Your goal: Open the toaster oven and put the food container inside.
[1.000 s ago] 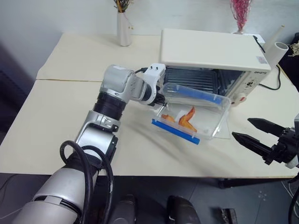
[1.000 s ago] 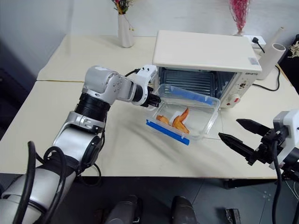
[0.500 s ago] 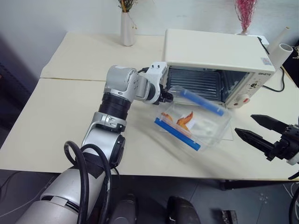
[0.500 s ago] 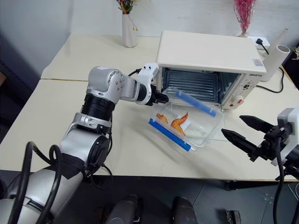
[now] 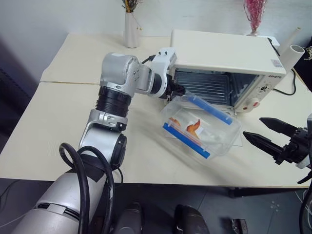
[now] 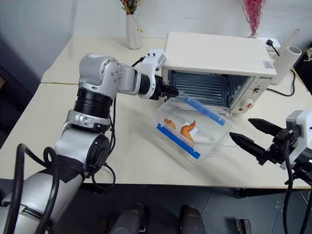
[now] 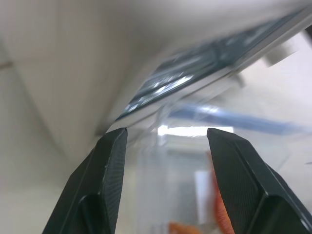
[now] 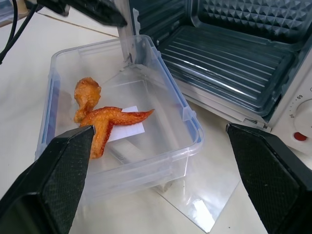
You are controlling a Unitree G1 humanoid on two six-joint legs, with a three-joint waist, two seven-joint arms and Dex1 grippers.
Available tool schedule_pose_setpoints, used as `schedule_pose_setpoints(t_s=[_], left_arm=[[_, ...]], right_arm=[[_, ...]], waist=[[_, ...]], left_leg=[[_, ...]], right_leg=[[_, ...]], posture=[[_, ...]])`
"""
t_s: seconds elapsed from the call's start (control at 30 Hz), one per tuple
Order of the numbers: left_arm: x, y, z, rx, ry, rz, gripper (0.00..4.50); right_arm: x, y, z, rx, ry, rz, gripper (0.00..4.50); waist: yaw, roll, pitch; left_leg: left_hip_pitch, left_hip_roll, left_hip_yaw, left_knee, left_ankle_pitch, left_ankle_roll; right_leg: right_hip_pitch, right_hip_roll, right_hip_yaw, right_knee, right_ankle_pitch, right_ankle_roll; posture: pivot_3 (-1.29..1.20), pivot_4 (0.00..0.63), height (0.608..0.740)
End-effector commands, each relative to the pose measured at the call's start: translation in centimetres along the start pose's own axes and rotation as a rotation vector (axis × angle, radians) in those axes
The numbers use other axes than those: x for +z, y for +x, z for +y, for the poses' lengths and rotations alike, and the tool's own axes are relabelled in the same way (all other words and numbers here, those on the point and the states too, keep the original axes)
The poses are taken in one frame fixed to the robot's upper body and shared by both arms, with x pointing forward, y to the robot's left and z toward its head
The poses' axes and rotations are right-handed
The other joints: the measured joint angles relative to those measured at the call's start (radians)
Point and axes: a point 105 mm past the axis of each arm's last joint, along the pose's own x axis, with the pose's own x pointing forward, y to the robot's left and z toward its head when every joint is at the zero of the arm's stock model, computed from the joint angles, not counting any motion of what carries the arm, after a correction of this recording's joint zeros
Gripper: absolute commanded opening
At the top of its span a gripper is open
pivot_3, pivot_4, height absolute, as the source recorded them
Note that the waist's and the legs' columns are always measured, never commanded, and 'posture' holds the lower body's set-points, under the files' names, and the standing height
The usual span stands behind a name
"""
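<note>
1. Vase with dried stems stands at the upper left of the head view, on the cream table, well apart from everything else.
2. Left gripper sits just left of centre, at the left front corner of the toaster oven. Its black fingers are spread apart in the left wrist view, with the clear container's near wall between and beyond them; whether they touch that wall I cannot tell.
3. Food container lies in the centre of the frame, straight in front of the oven's open mouth, resting on the lowered glass door and tilted across it. It is a clear, lidless plastic box with a blue clip strip on its near long side and another along the far side.
4. Inside the box are an orange fried chicken wing, a fried drumstick and a small white slip of paper lying under the wing.
5. The oven's cavity is open, showing a dark ribbed floor and wire rack; knobs and a red button sit at its right end.
6. Right gripper hangs at the right edge of the frame, jaws spread wide with nothing between them, near the container but apart from it.
</note>
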Motion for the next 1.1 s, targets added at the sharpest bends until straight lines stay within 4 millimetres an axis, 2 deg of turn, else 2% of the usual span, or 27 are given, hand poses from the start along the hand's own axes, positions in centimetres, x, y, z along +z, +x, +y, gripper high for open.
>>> schedule_pose_setpoints(t_s=[0.03, 0.1, 0.17, 0.23, 0.33, 0.43, 0.57, 0.67, 0.73, 0.8, 0.9, 1.1], left_arm=[[3.8, -3.9, -1.4, -0.143, 0.043, -0.187, 2.78], [4.0, -5.8, -1.1, -0.227, 0.035, -0.234, 2.78], [3.9, -7.9, -0.9, -0.331, 0.068, -0.28, 2.38], [3.3, -9.9, -0.7, -0.431, 0.113, -0.312, 1.91], [2.6, -11.6, 0.6, -0.477, 0.093, -0.307, 0.97], [1.2, -13.2, -0.5, -0.612, 0.155, -0.264, 0.09], [-2.5, -14.5, -1.1, -0.725, 0.25, -0.125, 0.0], [-5.9, -14.6, -0.7, -0.767, 0.341, 0.018, 0.0], [-8.0, -14.0, -0.1, -0.769, 0.408, 0.113, 0.0], [-9.2, -12.8, 0.6, -0.745, 0.462, 0.169, 0.0], [-10.0, -10.6, 1.6, -0.684, 0.525, 0.208, 0.0], [-10.4, -8.2, 1.7, -0.719, 0.565, 0.213, 0.0]], right_arm=[[2.5, -0.7, 0.3, 0.003, -0.056, -0.049, 4.5], [3.2, -0.8, 0.7, 0.02, -0.063, -0.055, 4.5], [3.7, -0.8, 1.4, 0.048, -0.069, -0.053, 4.5], [4.2, -0.8, 2.1, 0.08, -0.061, -0.061, 4.1], [4.4, -0.9, 3.1, 0.112, -0.047, -0.062, 3.2], [4.4, -0.9, 4.3, 0.161, -0.026, -0.057, 2.21], [4.2, -0.6, 7.4, 0.285, 0.006, -0.044, 0.89], [4.0, 0.0, 10.0, 0.38, 0.04, -0.036, 0.01], [3.7, 0.5, 11.5, 0.425, 0.073, -0.032, 0.01], [2.6, 1.3, 12.1, 0.426, 0.08, 0.006, 0.01], [0.7, 2.3, 12.4, 0.416, 0.081, 0.081, 0.01], [-2.7, 3.7, 12.9, 0.411, 0.092, 0.161, 0.01]], waist=[[-0.008, 0.0, 0.0], [-0.018, 0.0, 0.0], [-0.031, 0.001, 0.0], [-0.037, 0.001, 0.0], [-0.034, 0.001, 0.0], [-0.026, 0.0, 0.0], [-0.028, 0.0, 0.0], [-0.034, 0.0, 0.0], [-0.035, 0.0, 0.0], [-0.033, 0.0, 0.0], [-0.023, 0.0, 0.0], [-0.019, 0.0, 0.0]], left_leg=[[0.0, 0.0, 0.0, 0.0, 0.0, 0.0], [0.001, 0.0, 0.0, -0.001, 0.0, -0.001], [0.001, 0.001, 0.0, -0.001, 0.001, -0.001], [0.002, 0.001, 0.0, -0.002, 0.001, -0.002], [0.002, 0.002, 0.0, -0.001, 0.001, -0.002], [0.0, 0.001, -0.001, 0.0, 0.0, -0.002], [0.001, 0.001, -0.001, 0.0, 0.0, -0.001], [0.001, 0.001, -0.001, 0.0, 0.0, -0.001], [0.002, 0.002, -0.001, 0.0, 0.0, -0.001], [0.002, 0.002, -0.001, 0.0, 0.0, -0.001], [0.0, 0.001, -0.002, 0.001, 0.0, 0.0], [-0.002, 0.001, -0.001, 0.001, -0.001, 0.002]], right_leg=[[0.0, 0.0, 0.0, 0.0, 0.0, 0.0], [0.0, 0.0, 0.0, 0.001, 0.0, 0.0], [-0.001, 0.001, 0.0, 0.002, 0.0, 0.0], [-0.001, 0.001, 0.0, 0.003, 0.0, -0.001], [-0.001, 0.001, 0.0, 0.003, -0.001, -0.002], [0.0, 0.001, 0.0, 0.003, -0.001, -0.001], [0.0, 0.001, 0.0, 0.002, -0.001, -0.001], [0.0, 0.001, 0.0, 0.003, -0.001, -0.002], [0.0, 0.001, 0.0, 0.003, -0.001, -0.002], [0.0, 0.001, 0.001, 0.003, -0.001, -0.002], [0.0, 0.001, 0.001, 0.002, -0.001, -0.002], [-0.002, 0.001, 0.001, 0.002, -0.001, -0.002]], posture=[[0.0, 0.15, 0.74], [0.0, 0.15, 0.74], [0.0, 0.15, 0.74], [0.0, 0.15, 0.74], [0.0, 0.15, 0.74], [0.0, 0.15, 0.74], [0.0, 0.15, 0.74], [0.0, 0.15, 0.74], [0.0, 0.15, 0.74], [0.0, 0.15, 0.74], [0.0, 0.15, 0.74], [0.0, 0.15, 0.74]])
